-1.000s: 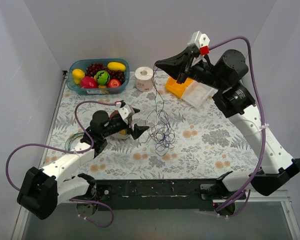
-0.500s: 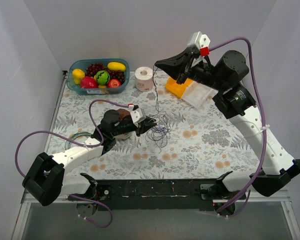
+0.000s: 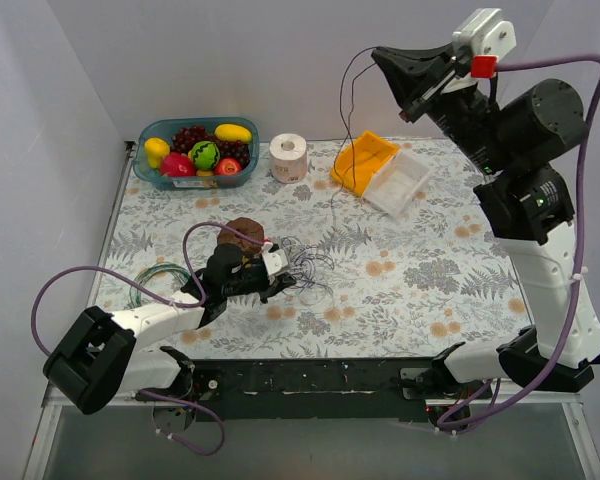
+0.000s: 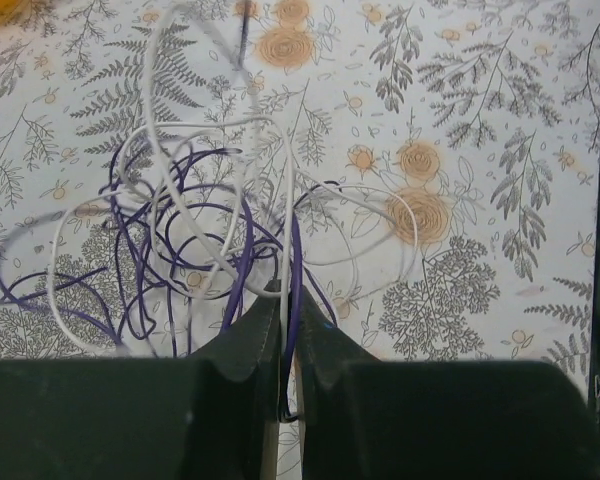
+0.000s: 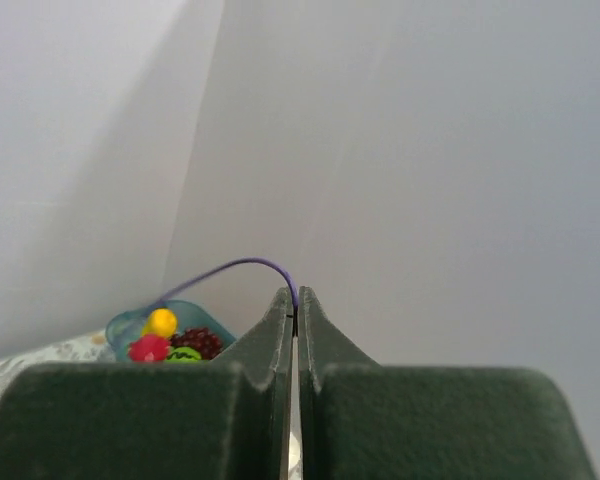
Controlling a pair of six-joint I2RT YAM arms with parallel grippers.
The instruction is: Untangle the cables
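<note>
While the left claw (image 4: 290, 298) pinches the cables (image 3: 305, 265) on the table (image 3: 430, 290), the right claw (image 5: 293, 305) pinches one strand (image 3: 346, 95) aloft.

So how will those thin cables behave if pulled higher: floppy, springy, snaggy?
Probably springy, not limp: the cables hold open loops. Likely very light: one strand arcs freely from the shut right gripper. Overlapping loops may snag and drag, though the left gripper pins some.

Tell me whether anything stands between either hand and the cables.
Nothing visible does. The left hand is shut on strands of the cables; the right hand, raised high, pinches one purple wire.
</note>
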